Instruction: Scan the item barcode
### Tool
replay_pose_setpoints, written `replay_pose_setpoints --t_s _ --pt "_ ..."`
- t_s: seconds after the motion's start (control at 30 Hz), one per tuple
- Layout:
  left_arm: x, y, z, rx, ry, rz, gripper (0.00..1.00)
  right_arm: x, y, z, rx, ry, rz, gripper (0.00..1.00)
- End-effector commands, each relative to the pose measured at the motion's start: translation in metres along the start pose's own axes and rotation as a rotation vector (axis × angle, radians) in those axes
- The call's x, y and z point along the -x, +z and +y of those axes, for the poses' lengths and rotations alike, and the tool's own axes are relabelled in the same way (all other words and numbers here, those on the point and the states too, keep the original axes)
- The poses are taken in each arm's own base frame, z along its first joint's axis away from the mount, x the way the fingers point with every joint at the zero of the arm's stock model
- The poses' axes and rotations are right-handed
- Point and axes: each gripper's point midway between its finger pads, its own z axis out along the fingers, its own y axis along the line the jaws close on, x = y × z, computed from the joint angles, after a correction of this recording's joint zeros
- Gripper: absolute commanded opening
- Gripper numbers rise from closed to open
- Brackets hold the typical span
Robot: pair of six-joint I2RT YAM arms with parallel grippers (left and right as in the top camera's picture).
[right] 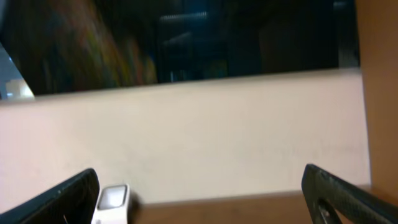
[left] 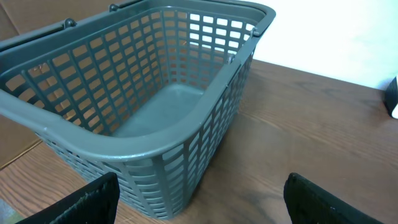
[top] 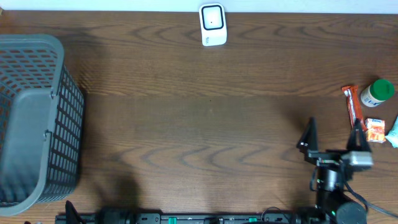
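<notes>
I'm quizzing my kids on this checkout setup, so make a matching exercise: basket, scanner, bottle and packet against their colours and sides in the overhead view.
Things: 1 basket; 2 scanner; 3 bottle; 4 packet.
Descriptions: A white, far side; B orange, right side; C grey, left side; D green cap, right side.
Pairs: 1-C, 2-A, 3-D, 4-B.

- Setting: mock shop checkout laid out on a test bench.
- Evidence: grey shopping basket (top: 69, 127), white barcode scanner (top: 212, 25), green-capped bottle (top: 377, 92) and orange packet (top: 375, 130) on a wood-grain table (top: 199, 124).
- Plain pale wall (right: 199, 143) behind.
</notes>
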Motion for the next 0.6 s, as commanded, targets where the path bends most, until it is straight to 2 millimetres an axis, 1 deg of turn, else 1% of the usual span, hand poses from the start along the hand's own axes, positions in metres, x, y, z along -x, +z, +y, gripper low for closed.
replay_pose_setpoints --t_s 0.0,0.13,0.27,0.3,0.37,0.57 --pt "0.001 0.0 0.001 0.008 -0.004 -0.004 0.85 -0.032 -0.003 -0.006 -0.025 0.019 0.073 0.99" --pt "0.001 0.0 0.001 0.008 -0.004 -0.004 0.85 -0.061 -0.007 -0.014 -0.068 0.012 0.188 0.99" --pt "0.001 0.0 0.001 0.008 -0.004 -0.004 0.85 -0.104 -0.019 -0.019 -0.089 0.006 0.37 0.99" --pt "0.001 0.0 0.001 0.008 -0.004 -0.004 0.85 -0.118 -0.025 -0.02 -0.09 0.003 0.432 0.99" --pt "0.001 0.0 0.001 0.008 -0.004 -0.004 0.85 -0.115 -0.024 -0.017 -0.074 0.008 0.422 0.99" --pt "0.001 0.0 0.001 0.008 -0.004 -0.004 0.85 -0.116 -0.025 -0.02 -0.085 0.007 0.426 0.99"
